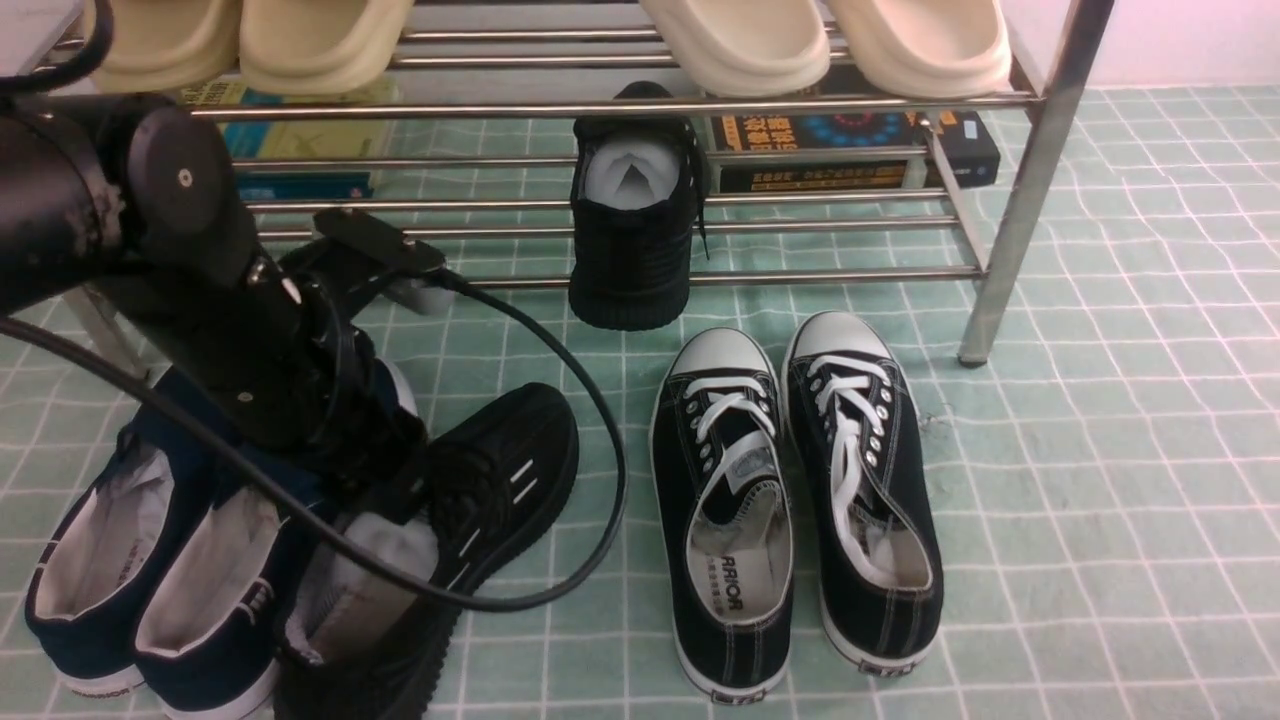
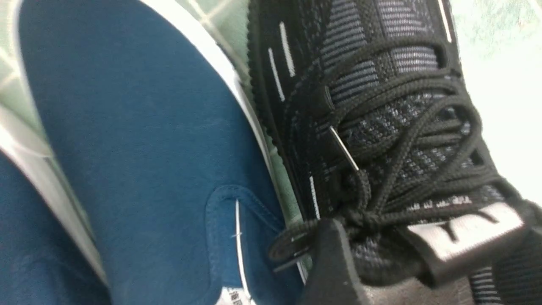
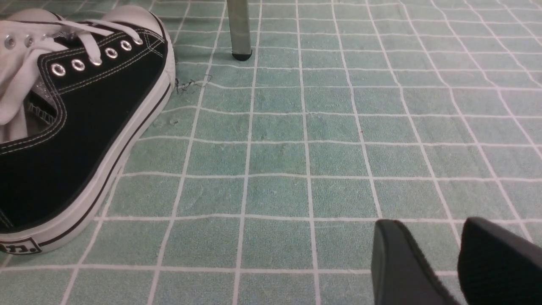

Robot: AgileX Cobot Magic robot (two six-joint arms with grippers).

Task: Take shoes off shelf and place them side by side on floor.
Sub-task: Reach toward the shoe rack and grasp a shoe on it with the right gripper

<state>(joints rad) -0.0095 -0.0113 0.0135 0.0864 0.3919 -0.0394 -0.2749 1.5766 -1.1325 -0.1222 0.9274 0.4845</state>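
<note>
One black knit shoe (image 1: 632, 235) sits flat on the lower bars of the chrome shelf (image 1: 620, 105), white paper showing in its opening. The other shoe (image 1: 490, 480) lies on the green tiled floor (image 1: 1100, 450), angled, right beside a navy slip-on. My left gripper (image 1: 395, 480) reaches down over its collar. In the left wrist view one finger (image 2: 334, 262) sits beside the laced tongue (image 2: 402, 140), and the other finger is out of frame. My right gripper (image 3: 432, 237) hovers low over bare tiles, open and empty, and is out of the front view.
Black canvas sneakers (image 1: 790, 500) with white laces stand as a pair right of centre. Navy slip-ons (image 1: 130, 560) sit at the left. Cream slippers (image 1: 740, 40) fill the upper tier, with books (image 1: 850, 150) behind the lower one. A shelf leg (image 1: 1020, 220) stands at the right. A black cable (image 1: 590, 400) loops from my left arm.
</note>
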